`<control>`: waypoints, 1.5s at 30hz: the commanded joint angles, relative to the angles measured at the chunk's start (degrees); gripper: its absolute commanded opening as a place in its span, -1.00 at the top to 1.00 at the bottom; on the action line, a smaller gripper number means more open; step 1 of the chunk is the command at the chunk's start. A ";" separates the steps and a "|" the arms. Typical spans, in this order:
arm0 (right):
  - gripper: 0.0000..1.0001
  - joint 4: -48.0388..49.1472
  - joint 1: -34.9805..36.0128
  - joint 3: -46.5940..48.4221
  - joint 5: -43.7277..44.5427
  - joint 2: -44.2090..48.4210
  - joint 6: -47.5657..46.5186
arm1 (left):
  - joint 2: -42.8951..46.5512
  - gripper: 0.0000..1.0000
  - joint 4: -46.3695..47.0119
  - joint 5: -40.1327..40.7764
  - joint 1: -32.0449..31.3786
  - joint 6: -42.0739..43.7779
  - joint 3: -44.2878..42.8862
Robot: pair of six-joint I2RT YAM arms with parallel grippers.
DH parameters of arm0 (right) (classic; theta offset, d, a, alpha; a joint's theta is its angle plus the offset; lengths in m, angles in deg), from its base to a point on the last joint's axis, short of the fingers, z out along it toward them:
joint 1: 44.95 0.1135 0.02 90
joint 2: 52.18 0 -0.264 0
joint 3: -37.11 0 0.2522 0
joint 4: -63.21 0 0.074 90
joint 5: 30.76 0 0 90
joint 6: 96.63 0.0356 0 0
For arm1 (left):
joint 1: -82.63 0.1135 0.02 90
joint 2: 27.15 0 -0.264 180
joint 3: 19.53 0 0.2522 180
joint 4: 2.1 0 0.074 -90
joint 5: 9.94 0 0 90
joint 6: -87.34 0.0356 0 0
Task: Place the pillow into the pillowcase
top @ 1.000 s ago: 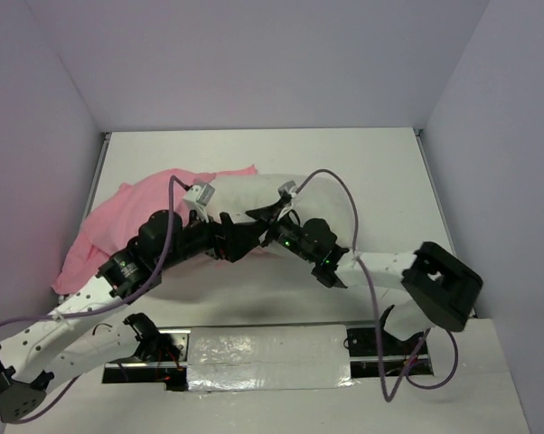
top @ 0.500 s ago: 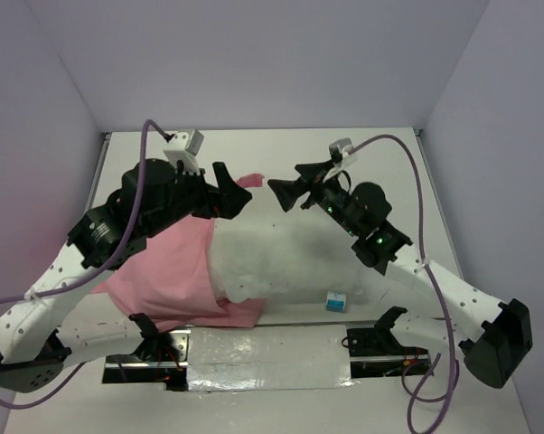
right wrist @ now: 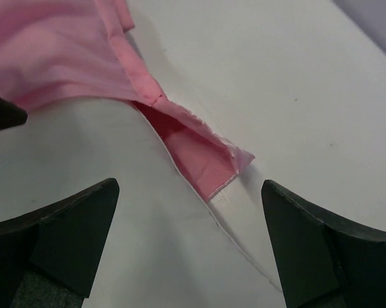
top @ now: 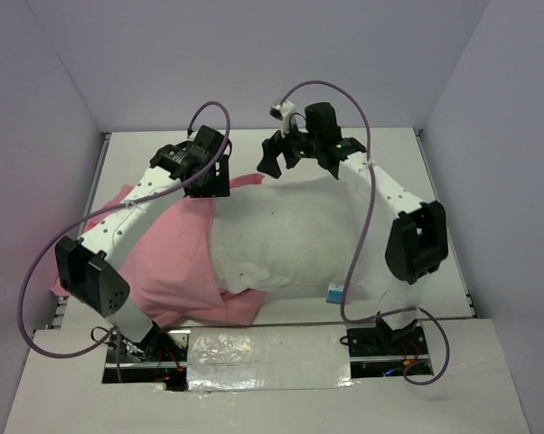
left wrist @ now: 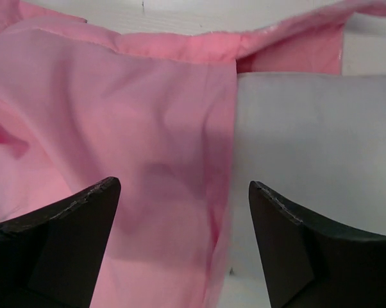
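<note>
From above, we see the pillow (top: 299, 240) lying on the tabletop (top: 394, 167), its left end covered by the pillowcase (top: 168, 258). The left fingers (top: 213, 185) and right fingers (top: 274, 163) hang spread and empty over its far edge. The left wrist view shows pink fabric overlapping white. The right wrist view shows a pink corner beside the pillow.

This is looking like a robotics lab's test cell, not a home. Plain pale walls (top: 254, 63) are boxing in a bare white counter (top: 389, 154) on three sides, with no furniture or decoration. Two white, perforated robot arms, the left arm (top: 127, 217) and the right arm (top: 380, 185), are rising from mounts bolted at the near edge. Purple cables (top: 324, 82) are looping loose off them in the open, and a strip of silver tape (top: 254, 348) is running between the exposed bases. The only household goods, a white pillow (top: 281, 235) and a pink pillowcase (top: 164, 262), are lying directly on that counter.
</note>
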 commanded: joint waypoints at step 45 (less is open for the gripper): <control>-0.40 24.63 1.92 -25.49 11.58 14.94 13.81 | -9.03 1.00 20.29 -16.08 -4.18 6.60 -11.10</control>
